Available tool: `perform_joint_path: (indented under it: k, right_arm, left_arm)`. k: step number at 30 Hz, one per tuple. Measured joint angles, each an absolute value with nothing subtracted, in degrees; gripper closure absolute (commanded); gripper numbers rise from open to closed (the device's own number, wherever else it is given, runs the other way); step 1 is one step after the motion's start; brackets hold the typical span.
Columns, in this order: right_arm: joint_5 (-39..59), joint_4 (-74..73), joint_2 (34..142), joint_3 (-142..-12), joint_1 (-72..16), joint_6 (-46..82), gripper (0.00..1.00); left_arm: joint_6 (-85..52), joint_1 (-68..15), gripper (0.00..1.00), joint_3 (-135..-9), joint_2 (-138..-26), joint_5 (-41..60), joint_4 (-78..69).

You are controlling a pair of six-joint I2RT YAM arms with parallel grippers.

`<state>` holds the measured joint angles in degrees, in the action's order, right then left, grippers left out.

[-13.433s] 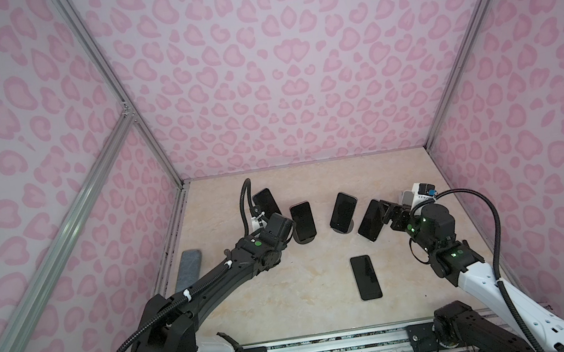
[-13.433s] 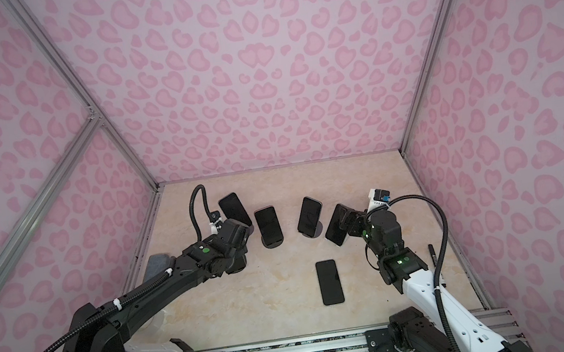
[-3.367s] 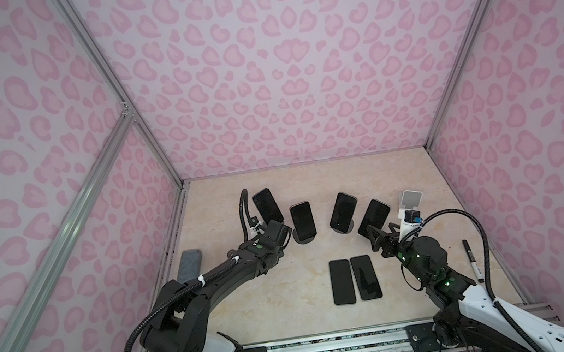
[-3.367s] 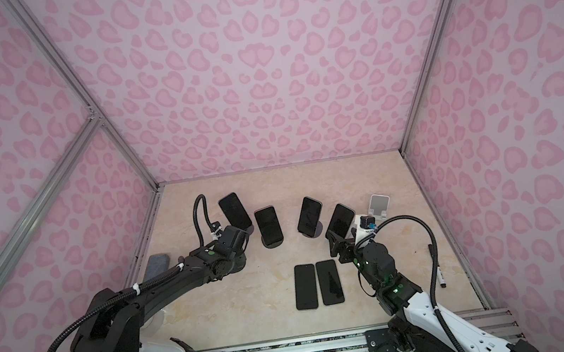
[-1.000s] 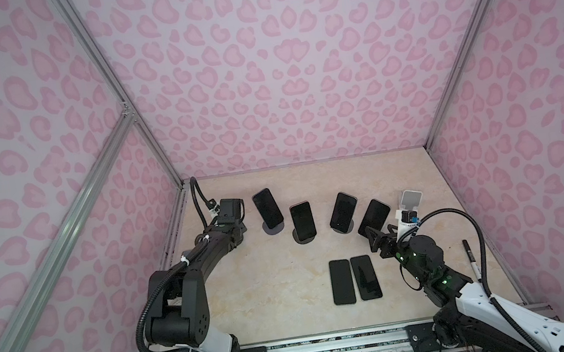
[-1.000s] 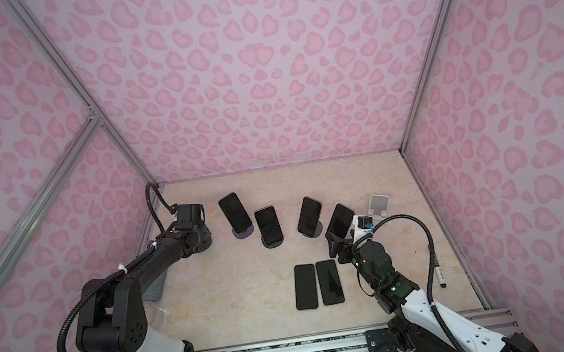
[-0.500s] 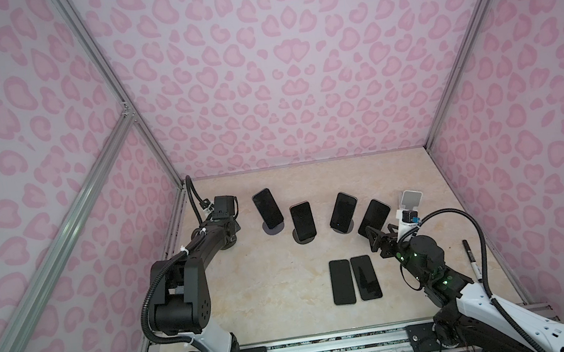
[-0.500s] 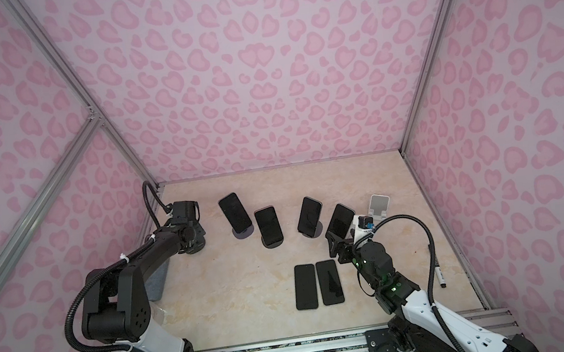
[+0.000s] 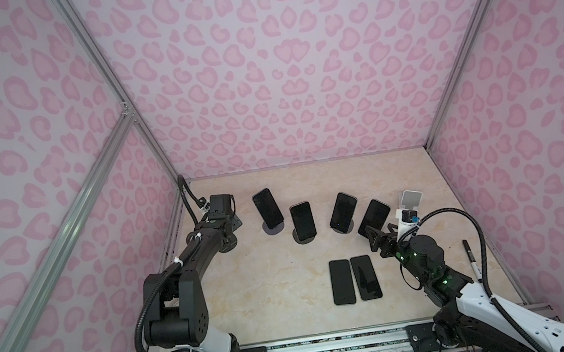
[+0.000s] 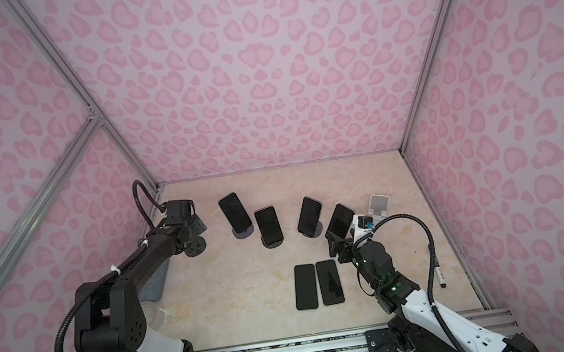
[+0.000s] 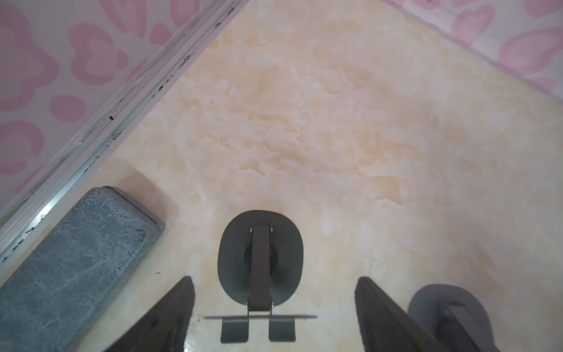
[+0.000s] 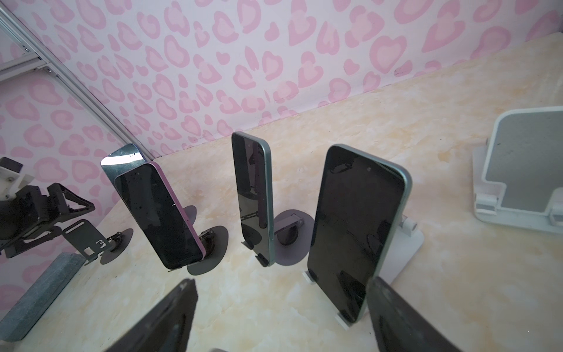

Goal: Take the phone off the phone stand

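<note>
Several dark phones lean on stands in a row across the table. The rightmost phone point(image 9: 373, 217) point(image 12: 353, 231) rests on a white phone stand point(image 12: 405, 247). My right gripper point(image 9: 374, 238) point(image 12: 280, 283) is open just in front of it, and its right finger point(image 12: 393, 317) is close to the phone's lower corner without gripping. My left gripper point(image 9: 229, 224) point(image 11: 274, 283) stands open by the left wall. Its fingers straddle an empty dark stand point(image 11: 260, 262) without touching it.
Two phones point(image 9: 342, 282) point(image 9: 365, 277) lie flat side by side at the front middle. An empty white stand point(image 9: 410, 200) stands at the right, a black pen point(image 9: 471, 259) near the right wall. A grey block point(image 11: 70, 265) lies along the left wall.
The left gripper's jaws have opened off the empty dark stand, which now stands free by the left wall. The right arm has moved a little lower and to the side.
</note>
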<state>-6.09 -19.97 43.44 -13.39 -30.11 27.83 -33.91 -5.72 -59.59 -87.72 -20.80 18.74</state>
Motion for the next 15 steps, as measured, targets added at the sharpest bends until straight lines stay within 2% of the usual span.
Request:
perform_joint_path:
  k: [8,15]
  right_arm:
    - [-8.3,-19.9,42.1,-13.2,-30.1,27.8,0.11]
    - [-11.3,-19.9,42.6,-12.4,-30.2,27.9,0.11]
  left_arm:
    - [-32.9,-10.0,0.13,-59.6,-72.2,-17.9,22.0]
    - [-32.9,-21.8,0.12,-57.2,-62.4,-18.7,24.3]
